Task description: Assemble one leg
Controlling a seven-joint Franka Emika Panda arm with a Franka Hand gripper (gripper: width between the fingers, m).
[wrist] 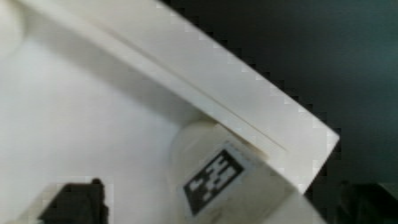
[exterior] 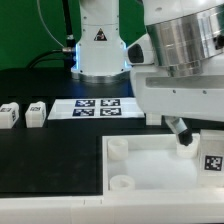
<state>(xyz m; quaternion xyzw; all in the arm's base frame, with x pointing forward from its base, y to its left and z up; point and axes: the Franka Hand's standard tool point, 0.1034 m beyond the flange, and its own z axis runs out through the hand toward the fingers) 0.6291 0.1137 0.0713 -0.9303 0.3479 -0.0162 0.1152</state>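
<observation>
- Gripper (exterior: 186,136) of mine hangs low over the far edge of the large white tray-like piece (exterior: 150,165), on the exterior view's right; only dark finger parts show under my big wrist housing
- My fingers stand wide open: in the wrist view only two dark fingertips (wrist: 75,200) show at the border of the picture, with a broad gap between them, and nothing is seen pinched there
- Between those tips lies the leg (wrist: 217,170), a small white block with a black-and-white tag on its face; it rests just against the raised rim of the tray-like piece (wrist: 107,110) and is turned at an angle to my fingers
- In the exterior view a tagged white block (exterior: 211,160) sits on the tray near its right end, just beside my gripper; I judge this is the same leg
- Risk one: the leg is skewed, so if I close now the pads may catch its corners only, and it can twist or jump out
- Risk two: the rim is touching the leg, so one finger may land on the rim instead of going beside the block, and I would push the tray
- Risk three: the view is blurred, so my judgement of depth is weak; coming down too far would press the leg into the tray
- Two other small blocks (exterior: 22,114) stand well apart, on the exterior view's left, near the marker board (exterior: 98,106); they are not in danger
</observation>
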